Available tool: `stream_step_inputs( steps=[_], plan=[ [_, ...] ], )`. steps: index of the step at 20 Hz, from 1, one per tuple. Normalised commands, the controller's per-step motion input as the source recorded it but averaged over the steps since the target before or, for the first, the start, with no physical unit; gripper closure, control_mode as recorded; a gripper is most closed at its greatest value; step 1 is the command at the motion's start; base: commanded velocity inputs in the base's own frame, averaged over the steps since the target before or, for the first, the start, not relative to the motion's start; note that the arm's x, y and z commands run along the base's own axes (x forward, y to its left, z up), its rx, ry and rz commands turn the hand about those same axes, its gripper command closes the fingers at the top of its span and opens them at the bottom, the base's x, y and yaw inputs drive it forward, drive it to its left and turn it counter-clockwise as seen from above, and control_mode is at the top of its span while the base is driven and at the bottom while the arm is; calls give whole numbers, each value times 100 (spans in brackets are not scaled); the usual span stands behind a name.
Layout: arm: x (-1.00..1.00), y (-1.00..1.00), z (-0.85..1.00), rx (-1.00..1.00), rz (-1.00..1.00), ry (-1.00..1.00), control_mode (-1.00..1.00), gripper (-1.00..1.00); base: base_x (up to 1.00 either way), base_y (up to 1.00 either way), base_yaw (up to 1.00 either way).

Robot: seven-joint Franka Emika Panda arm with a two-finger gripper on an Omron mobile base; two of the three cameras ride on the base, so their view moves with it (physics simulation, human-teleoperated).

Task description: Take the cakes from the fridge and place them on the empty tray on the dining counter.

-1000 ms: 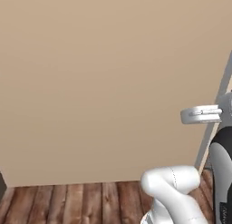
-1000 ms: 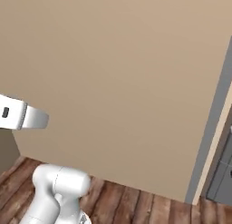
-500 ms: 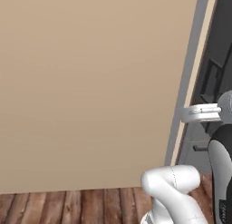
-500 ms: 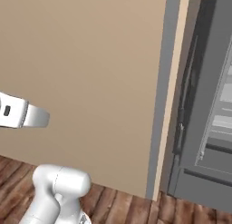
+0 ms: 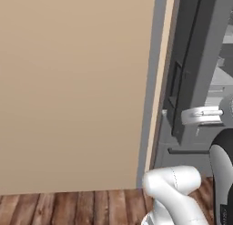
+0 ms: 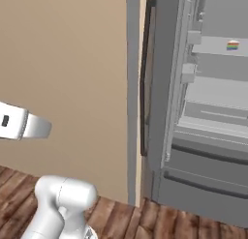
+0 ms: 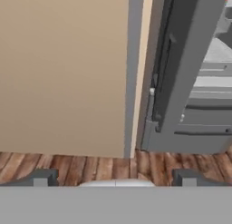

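While the fridge [image 6: 193, 112] stands open, one cake [image 6: 233, 45] sits on its shelf [image 6: 218, 47]; fingers [image 7: 43, 177] spread wide, empty.

A cake [image 6: 233, 45] sits on a shelf inside the fridge [image 6: 203, 136], right of the wall [image 6: 63, 64].

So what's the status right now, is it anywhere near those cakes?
Gripper open, holding nothing. Fridge door open, one rainbow cake on an upper shelf, not yet reached. Beige wall on the left; the open door stands ahead.
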Motion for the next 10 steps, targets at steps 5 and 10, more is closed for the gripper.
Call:
stream_step_inputs(
  steps=[5, 10],
  plan=[
    [0, 0, 0, 0, 0, 0, 100, -100, 63, -100, 10],
    [0, 0, 0, 0, 0, 0, 100, -100, 36, -100, 10]
  ],
)
